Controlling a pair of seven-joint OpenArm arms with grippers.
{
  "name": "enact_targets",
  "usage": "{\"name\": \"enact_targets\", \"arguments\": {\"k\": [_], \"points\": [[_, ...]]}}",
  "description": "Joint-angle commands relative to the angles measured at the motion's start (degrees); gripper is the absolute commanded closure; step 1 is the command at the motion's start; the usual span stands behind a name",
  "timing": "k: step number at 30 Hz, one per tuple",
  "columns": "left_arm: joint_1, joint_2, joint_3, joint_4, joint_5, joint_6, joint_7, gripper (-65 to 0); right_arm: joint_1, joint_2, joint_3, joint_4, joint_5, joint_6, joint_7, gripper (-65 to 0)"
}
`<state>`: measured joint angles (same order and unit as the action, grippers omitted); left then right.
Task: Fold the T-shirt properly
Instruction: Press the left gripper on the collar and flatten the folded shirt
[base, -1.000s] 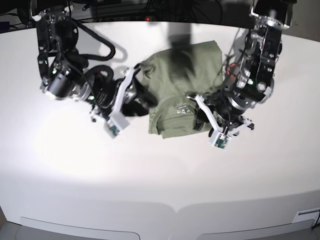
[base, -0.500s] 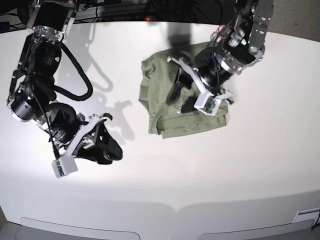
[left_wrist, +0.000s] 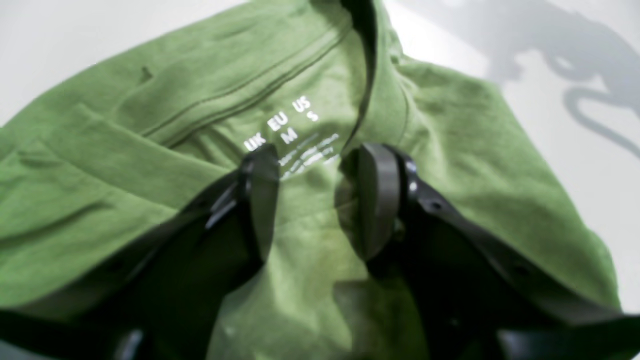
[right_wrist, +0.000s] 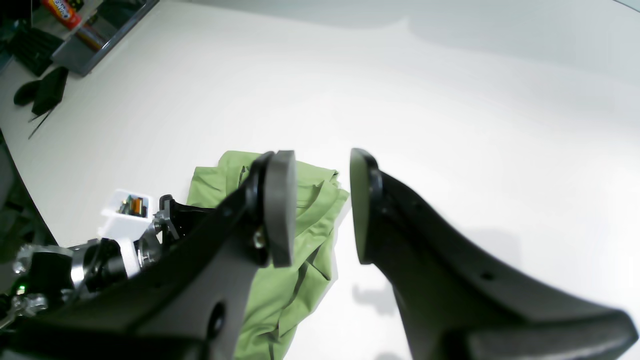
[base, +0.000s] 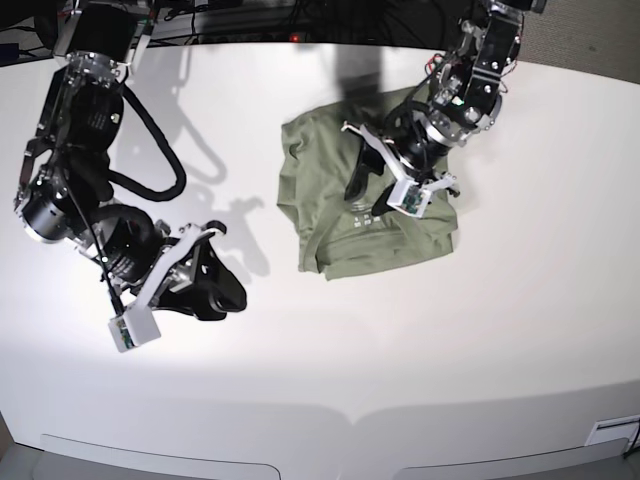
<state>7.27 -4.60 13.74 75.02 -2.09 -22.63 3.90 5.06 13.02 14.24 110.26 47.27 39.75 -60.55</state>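
Green T-shirt (base: 375, 205) lies folded, rumpled. Left gripper (left_wrist: 312, 200) hovers above the neck label (left_wrist: 295, 137), jaws apart, empty; right gripper (right_wrist: 320, 205) likewise, away. Smooth edges gently.

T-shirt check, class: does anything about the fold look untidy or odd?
Yes. The T-shirt is a lumpy, uneven bundle: edges are not square, the left side bunches, and the printed size label inside the neckline lies exposed on top.
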Motion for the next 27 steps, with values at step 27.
{"name": "enact_targets", "arguments": {"k": [27], "points": [[-1.55, -0.17, -0.09, -6.25, 9.14, 0.87, -18.32, -24.9, 0.96, 0.46, 0.22, 0.98, 1.36, 0.25, 1.33, -18.9]]}}
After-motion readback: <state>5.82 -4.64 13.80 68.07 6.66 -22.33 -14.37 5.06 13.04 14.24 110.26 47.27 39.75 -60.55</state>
